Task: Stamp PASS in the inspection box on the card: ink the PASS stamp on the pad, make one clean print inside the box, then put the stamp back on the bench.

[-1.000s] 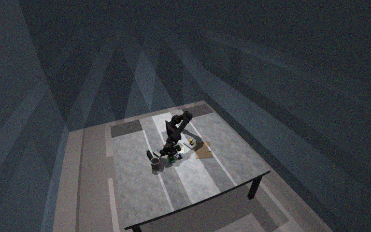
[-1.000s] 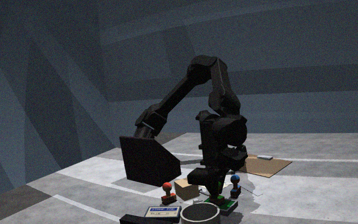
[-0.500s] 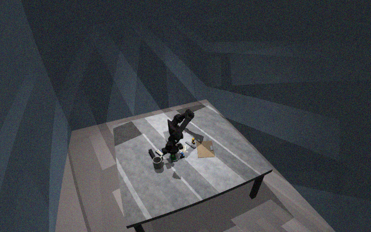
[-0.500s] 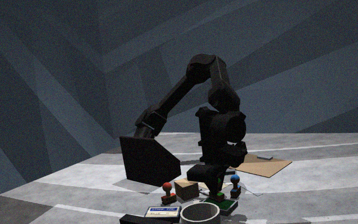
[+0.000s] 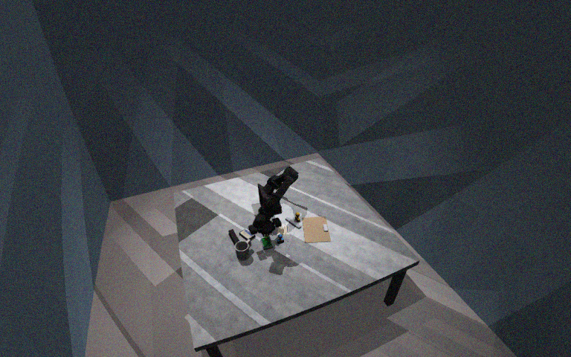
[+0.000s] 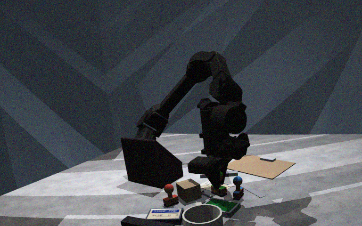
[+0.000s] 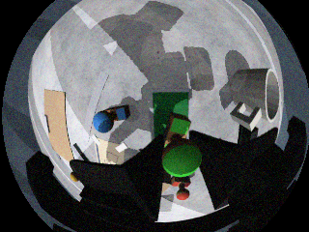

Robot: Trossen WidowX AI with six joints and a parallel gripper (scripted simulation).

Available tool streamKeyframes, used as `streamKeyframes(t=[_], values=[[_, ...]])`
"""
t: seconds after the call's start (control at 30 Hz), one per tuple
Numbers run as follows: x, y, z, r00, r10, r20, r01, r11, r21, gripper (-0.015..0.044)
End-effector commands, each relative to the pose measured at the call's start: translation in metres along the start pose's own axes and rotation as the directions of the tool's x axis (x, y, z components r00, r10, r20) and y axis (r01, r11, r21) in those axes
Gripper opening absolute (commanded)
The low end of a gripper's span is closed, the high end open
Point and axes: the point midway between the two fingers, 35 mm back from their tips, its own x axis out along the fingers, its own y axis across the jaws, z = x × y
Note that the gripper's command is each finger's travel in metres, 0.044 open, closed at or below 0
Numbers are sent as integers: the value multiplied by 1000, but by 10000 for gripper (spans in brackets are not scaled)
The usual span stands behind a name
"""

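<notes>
1. PASS stamp (image 6: 219,188), green-knobbed with a wooden block base, is sitting between the jaws of the gripper (image 6: 217,183); the jaws are pinching its handle from both sides, and its base is hanging just above the green ink pad (image 6: 223,204).
2. Red-knobbed stamp (image 6: 169,196) is standing at the left of the group, just beside a small cardboard box (image 6: 188,189).
3. Blue-knobbed stamp (image 6: 237,188) is standing just right of the held stamp, apart from it.
4. Grey ring-shaped cup (image 6: 202,215) is sitting nearest the exterior camera, beside a labelled stamp-pad tin (image 6: 164,213).
5. Brown board (image 6: 260,166) is lying well to the right on the table (image 6: 320,170).
6. In the wrist view, the green knob (image 7: 182,158) is showing directly below the green pad (image 7: 170,106), with the blue knob (image 7: 103,122) to its left.
</notes>
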Motion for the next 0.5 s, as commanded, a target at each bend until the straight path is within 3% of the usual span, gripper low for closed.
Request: streamKeyframes(t=[0.0,0.47], values=[[-9,-1,1,1000,-9,0,9,1000,-8,0],[-24,10,-3,1000,-9,-1,9,1000,6,0]])
